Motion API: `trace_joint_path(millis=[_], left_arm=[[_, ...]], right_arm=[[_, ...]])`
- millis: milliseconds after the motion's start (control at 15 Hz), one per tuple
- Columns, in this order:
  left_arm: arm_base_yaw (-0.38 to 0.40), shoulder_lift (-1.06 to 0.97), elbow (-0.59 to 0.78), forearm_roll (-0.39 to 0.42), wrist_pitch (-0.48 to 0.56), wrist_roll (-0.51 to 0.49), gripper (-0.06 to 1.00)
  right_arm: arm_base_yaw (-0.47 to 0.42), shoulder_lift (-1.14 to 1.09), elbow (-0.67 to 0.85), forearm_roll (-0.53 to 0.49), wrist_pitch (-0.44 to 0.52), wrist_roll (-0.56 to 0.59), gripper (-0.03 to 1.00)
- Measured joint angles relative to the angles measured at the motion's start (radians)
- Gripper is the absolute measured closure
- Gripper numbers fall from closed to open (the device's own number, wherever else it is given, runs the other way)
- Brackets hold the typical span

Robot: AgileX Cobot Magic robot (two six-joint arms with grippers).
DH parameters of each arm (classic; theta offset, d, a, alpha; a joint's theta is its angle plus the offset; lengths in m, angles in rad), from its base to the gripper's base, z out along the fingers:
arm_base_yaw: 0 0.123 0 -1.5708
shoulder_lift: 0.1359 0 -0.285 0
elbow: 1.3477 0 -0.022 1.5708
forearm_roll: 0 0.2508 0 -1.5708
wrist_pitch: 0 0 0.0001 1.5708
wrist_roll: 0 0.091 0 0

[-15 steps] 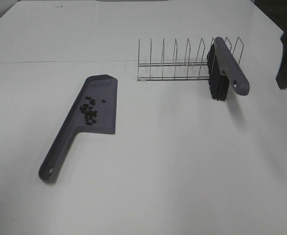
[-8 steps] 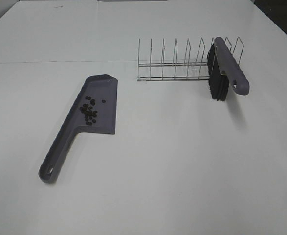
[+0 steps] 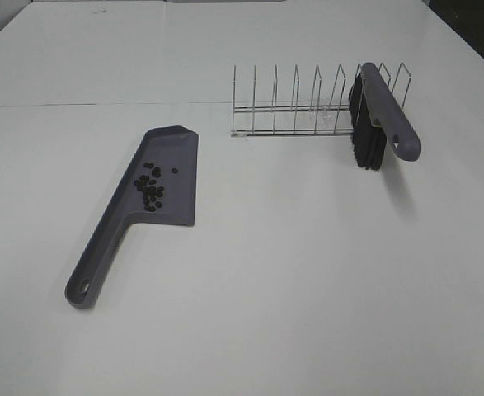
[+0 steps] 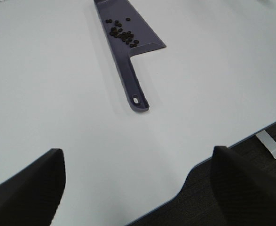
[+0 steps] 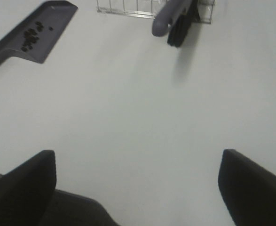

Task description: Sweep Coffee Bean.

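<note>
Coffee bean (image 3: 150, 187): I am seeing the cluster lying inside the dustpan (image 3: 169, 183), left of centre; brush (image 3: 373, 115) parked in the wire rack (image 3: 295, 111), far right. Left gripper (image 4: 138, 188) and right gripper (image 5: 138, 188): both hanging with jaws apart, holding nothing. I am judging the sweep done, so I am planning only slow, high moves clear of the pan.

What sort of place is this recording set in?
Probably a lab or test bench, not a lived-in kitchen: a bare white table holds only staged props, a dustpan with coffee beans and a brush in a wire rack.
</note>
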Motion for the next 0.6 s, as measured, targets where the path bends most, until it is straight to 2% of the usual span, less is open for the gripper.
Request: trace_joint_path(millis=[200, 600], left_arm=[[0.0, 0.0, 0.003, -0.007, -0.011, 0.01, 0.18], [0.0, 0.0, 0.003, -0.01, -0.011, 0.015, 0.18]], right_arm=[[0.0, -0.083, 0.0, 0.037, -0.003, -0.043, 0.17], [0.0, -0.088, 0.0, 0.037, -0.005, -0.043, 0.17]])
